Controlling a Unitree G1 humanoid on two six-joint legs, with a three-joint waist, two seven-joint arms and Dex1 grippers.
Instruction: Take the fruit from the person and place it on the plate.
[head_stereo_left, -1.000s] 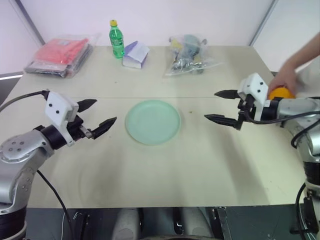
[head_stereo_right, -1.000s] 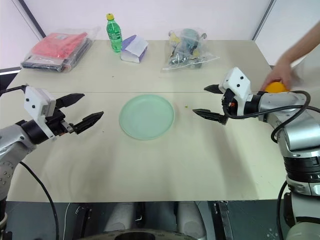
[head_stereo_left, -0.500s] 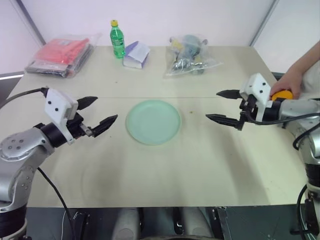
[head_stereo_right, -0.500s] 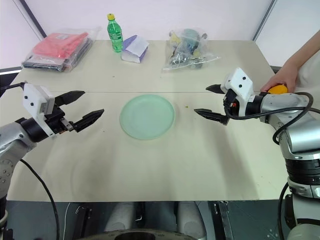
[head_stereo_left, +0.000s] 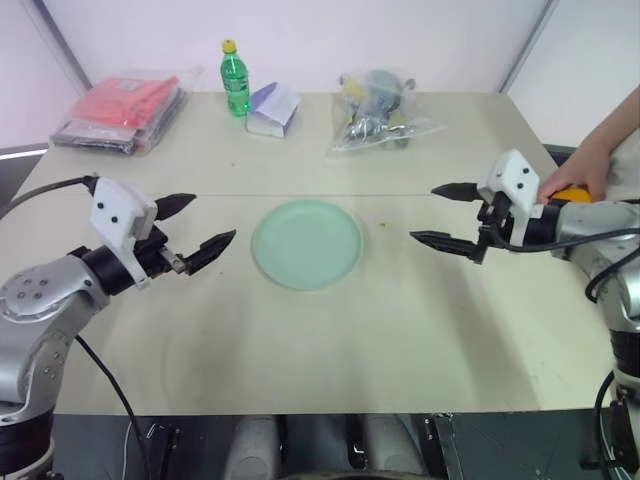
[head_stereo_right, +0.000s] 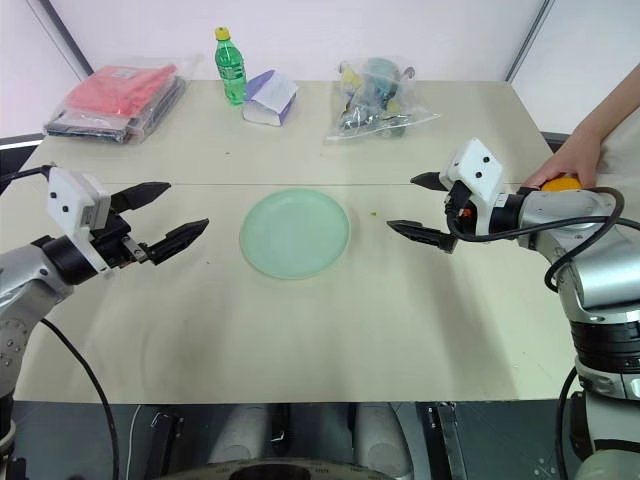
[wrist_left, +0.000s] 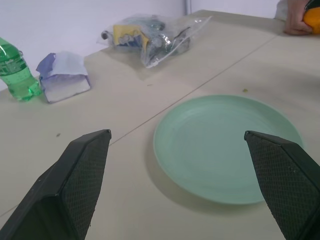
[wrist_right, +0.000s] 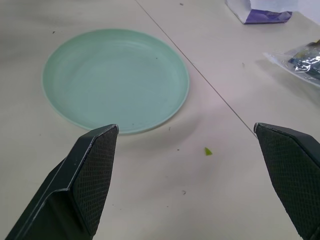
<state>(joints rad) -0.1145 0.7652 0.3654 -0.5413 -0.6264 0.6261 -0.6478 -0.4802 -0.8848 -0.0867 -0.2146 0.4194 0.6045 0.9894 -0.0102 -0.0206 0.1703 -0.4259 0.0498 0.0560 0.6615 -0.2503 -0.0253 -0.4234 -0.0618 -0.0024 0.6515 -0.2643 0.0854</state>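
Person's hand (head_stereo_right: 568, 160) rests on the fruit (head_stereo_right: 560, 184) behind the wide-open right claw (head_stereo_right: 419, 205)

Smooth matt plate (head_stereo_left: 306, 243), textured black jaws

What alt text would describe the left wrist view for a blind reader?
An empty mint-green plate lies on a beige table between the open left gripper's black fingers. Behind it stand a green bottle and a plastic bag.
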